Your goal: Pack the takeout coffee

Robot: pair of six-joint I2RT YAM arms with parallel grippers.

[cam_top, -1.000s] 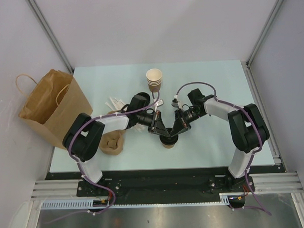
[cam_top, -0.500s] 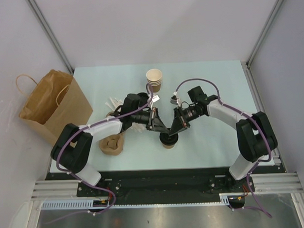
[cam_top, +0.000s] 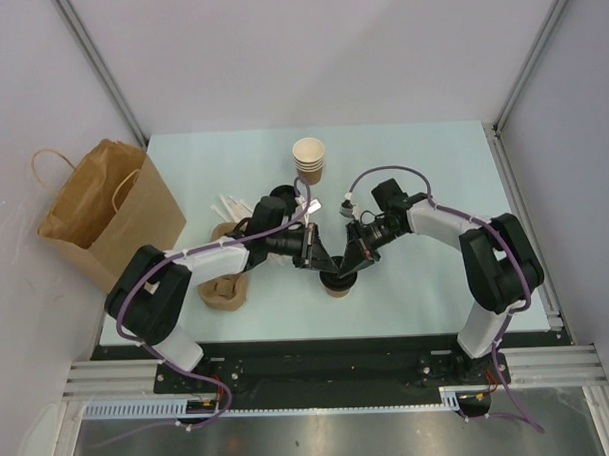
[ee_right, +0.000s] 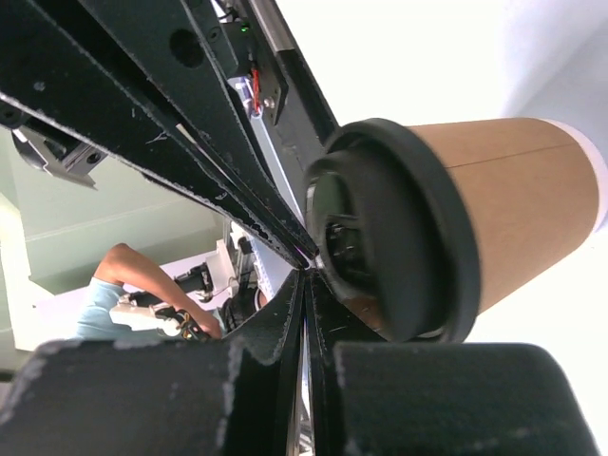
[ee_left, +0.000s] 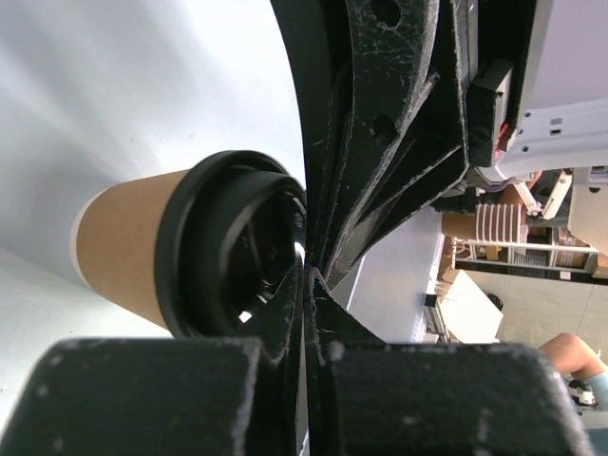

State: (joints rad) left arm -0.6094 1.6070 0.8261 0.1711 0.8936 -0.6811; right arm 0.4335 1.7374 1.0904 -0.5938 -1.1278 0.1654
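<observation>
— What does the coffee cup (cam_top: 337, 289) look like?
— It is a small tan-brown paper cup with a paler band at its base, capped by a round black lid (ee_right: 418, 237) with a raised rim.
— Where is it?
— It is on the bench (cam_top: 422, 164), towards 6 o'clock from the middle. The stack of lidless cups (cam_top: 308, 158) is at its 12 o'clock and the paper bag (cam_top: 104, 210) at its 9 o'clock.
— Which way does it point?
— From overhead it stands upright with the lid up, so its long axis rises straight off the bench.
— And the arms?
— The left pincer (ee_left: 305, 285) is fully closed, with its tip against the lid from 10 o'clock. The right pincer (ee_right: 306, 285) is also fully closed and meets the lid from 2 o'clock. One cannot tell whether either has actually pinched the rim.
</observation>
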